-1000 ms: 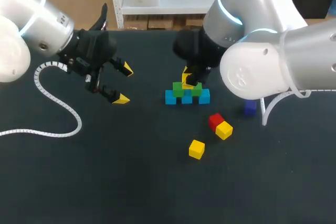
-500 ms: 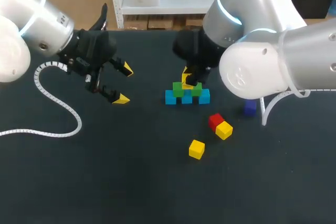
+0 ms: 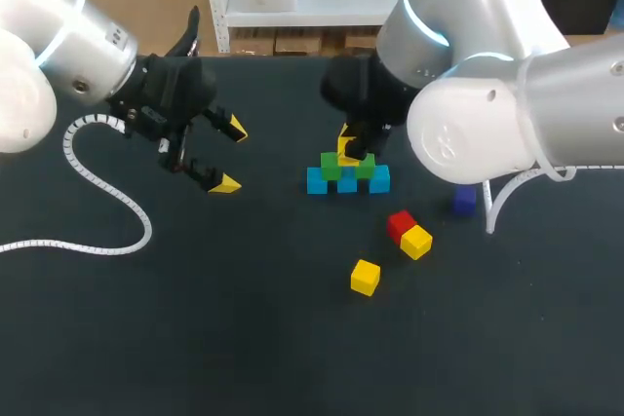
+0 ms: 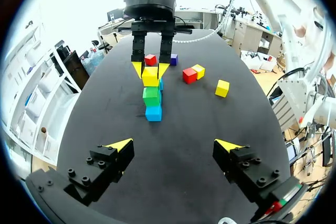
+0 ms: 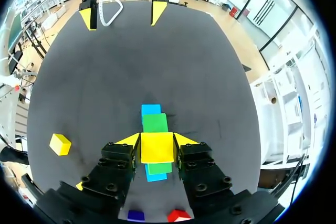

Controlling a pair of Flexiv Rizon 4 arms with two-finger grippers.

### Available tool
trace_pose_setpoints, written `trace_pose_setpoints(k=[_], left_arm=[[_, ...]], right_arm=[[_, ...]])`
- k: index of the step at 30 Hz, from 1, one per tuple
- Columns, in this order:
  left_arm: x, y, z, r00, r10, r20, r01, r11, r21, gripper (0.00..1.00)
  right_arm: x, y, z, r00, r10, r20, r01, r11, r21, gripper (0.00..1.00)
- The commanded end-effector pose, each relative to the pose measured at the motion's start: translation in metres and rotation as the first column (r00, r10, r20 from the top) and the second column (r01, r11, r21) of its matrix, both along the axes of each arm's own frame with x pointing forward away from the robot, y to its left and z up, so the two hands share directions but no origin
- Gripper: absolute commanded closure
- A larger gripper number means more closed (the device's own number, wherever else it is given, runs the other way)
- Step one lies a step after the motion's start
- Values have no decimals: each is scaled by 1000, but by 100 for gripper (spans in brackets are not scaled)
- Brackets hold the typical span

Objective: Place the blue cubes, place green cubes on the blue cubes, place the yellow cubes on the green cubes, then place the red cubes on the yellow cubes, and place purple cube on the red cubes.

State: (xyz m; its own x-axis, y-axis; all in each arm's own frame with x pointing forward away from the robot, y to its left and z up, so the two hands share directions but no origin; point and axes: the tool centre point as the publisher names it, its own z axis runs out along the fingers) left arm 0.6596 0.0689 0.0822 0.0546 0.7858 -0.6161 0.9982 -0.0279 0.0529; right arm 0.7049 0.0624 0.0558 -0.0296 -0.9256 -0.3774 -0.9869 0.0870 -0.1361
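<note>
Your right hand (image 5: 157,140) pinches a small yellow cube (image 5: 156,147) from two sides, right at the top of the stack. The stack is a row of three blue cubes (image 3: 317,181) on the black counter (image 3: 244,328) with two green cubes (image 3: 331,165) on them. The yellow one sits on or just over the green cubes; you can't tell which. Your left hand (image 3: 232,156) hangs well left of the stack, fingers spread wide, nothing between them. Front-right of the stack, a red cube (image 3: 399,222) touches a loose yellow cube (image 3: 416,242). A second loose yellow cube (image 3: 366,277) lies a bit further from the stack. A small purple cube (image 3: 464,200) sits right of the stack, by the right arm. The left wrist view shows another red cube (image 4: 150,59) beyond the stack, near the purple one. A white coiled cable (image 3: 107,187) lies left of the stack, under the left arm.
</note>
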Motion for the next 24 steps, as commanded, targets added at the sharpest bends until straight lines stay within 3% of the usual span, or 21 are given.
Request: trace_pose_setpoints(k=[1,8,11,12,13,24], left_arm=[[1,1,0,1000,-3,1,3,1000,-2,0],[1,1,0,1000,-3,1,3,1000,-2,0],[1,1,0,1000,-3,1,3,1000,-2,0],[1,1,0,1000,-3,1,3,1000,-2,0],[1,1,0,1000,-3,1,3,1000,-2,0],[1,1,0,1000,-3,1,3,1000,-2,0]], right_arm=[[0,0,0,1000,0,-2,0,1000,1,61],[1,-1,0,1000,-3,-4,3,1000,1,50],[1,-1,0,1000,-3,-5,3,1000,1,13],[1,-1,0,1000,-4,-5,4,1000,1,3],[2,-1,0,1000,-4,-5,4,1000,0,0],[-6,-13,17,1000,-15,7,15,1000,18,0]])
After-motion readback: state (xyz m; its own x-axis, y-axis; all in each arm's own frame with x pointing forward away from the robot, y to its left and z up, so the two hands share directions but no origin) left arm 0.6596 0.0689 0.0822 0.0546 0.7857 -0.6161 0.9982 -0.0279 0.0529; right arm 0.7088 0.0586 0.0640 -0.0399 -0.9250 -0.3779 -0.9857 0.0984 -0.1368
